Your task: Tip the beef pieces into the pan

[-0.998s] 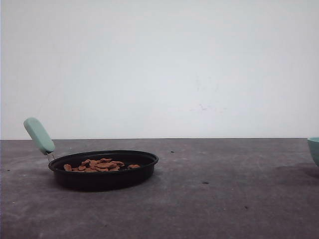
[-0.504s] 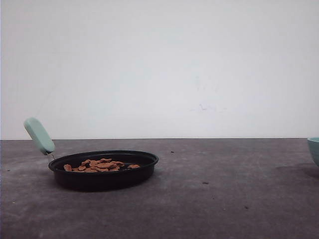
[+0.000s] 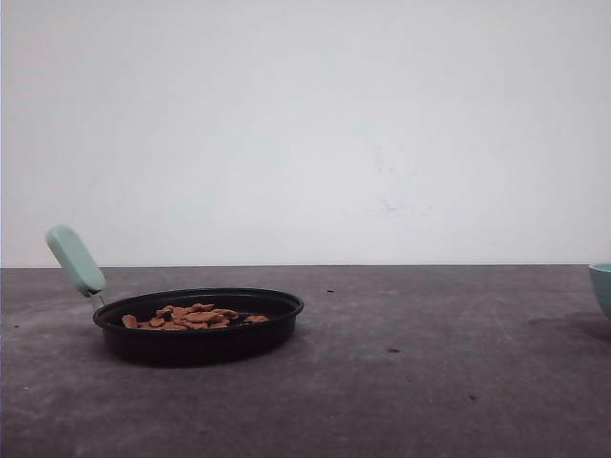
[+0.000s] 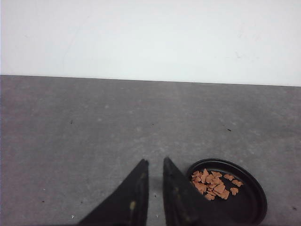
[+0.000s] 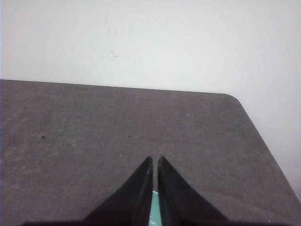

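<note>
The black pan [image 3: 202,345] sits on the left of the table, its mint-green handle [image 3: 75,260] angled up to the left. The beef pieces [image 3: 191,317] lie in a low heap inside it. In the left wrist view the pan [image 4: 251,207] and its beef pieces [image 4: 212,183] sit beside my left gripper [image 4: 154,161]. That gripper's fingers stand a narrow slit apart with nothing between them. My right gripper [image 5: 155,158] is shut over bare table, and a sliver of the teal bowl [image 5: 155,212] shows below through the slit, well back from the tips.
The teal bowl [image 3: 602,286] stands at the far right edge of the front view. The dark grey table [image 3: 410,382] ends at a white wall behind. Its rounded far right corner [image 5: 233,98] appears in the right wrist view.
</note>
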